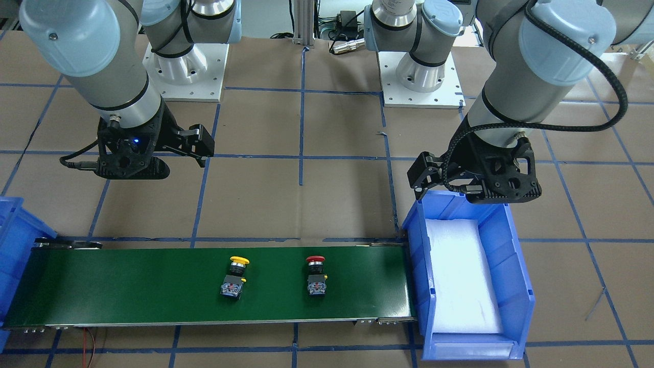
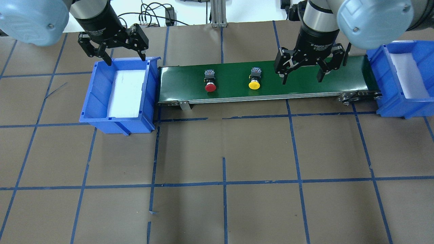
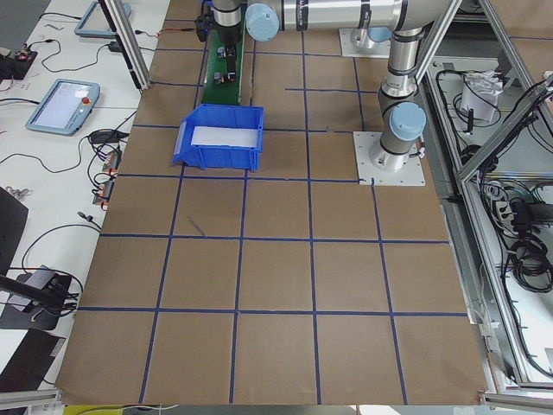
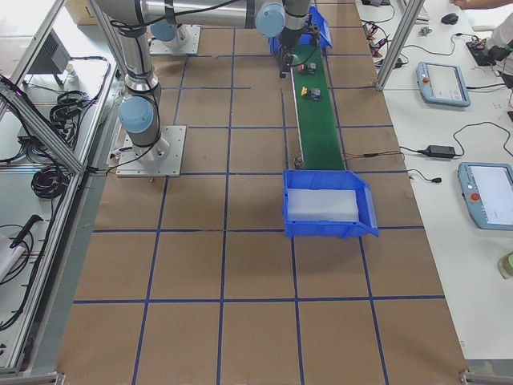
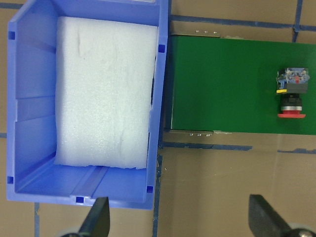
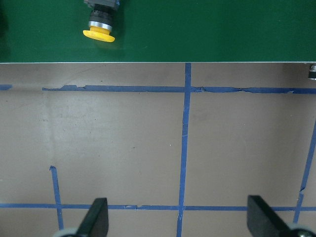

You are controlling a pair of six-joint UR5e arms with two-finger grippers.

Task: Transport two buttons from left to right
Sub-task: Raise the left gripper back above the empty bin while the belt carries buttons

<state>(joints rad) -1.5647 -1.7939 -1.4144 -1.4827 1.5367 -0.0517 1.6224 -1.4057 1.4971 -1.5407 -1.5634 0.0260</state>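
Across the brown table point(image 2: 237, 152), with its grid of blue tape, a green belt point(image 2: 183, 84) runs from my left side to my right, and a blue bin sits at each end of it: the left bin point(image 2: 95, 98) and the right bin point(image 2: 381, 78), both lined with white foam point(image 2: 125, 88) and holding nothing else that I can see. My left claw point(image 2: 126, 56) hangs above the far rim of the left bin with its fingers spread wide and nothing between them. My right claw point(image 2: 301, 76) hangs over the table beside the belt, also spread and carrying nothing, its fingertips clear of the green surface. Both buttons lie on their sides on the belt, apart from each other, caps pointing toward my base. The red button point(image 2: 210, 81) is the one nearer the left bin. The yellow button point(image 2: 254, 78) lies around the middle of the belt, near my right claw on that claw's left side and not touching it.
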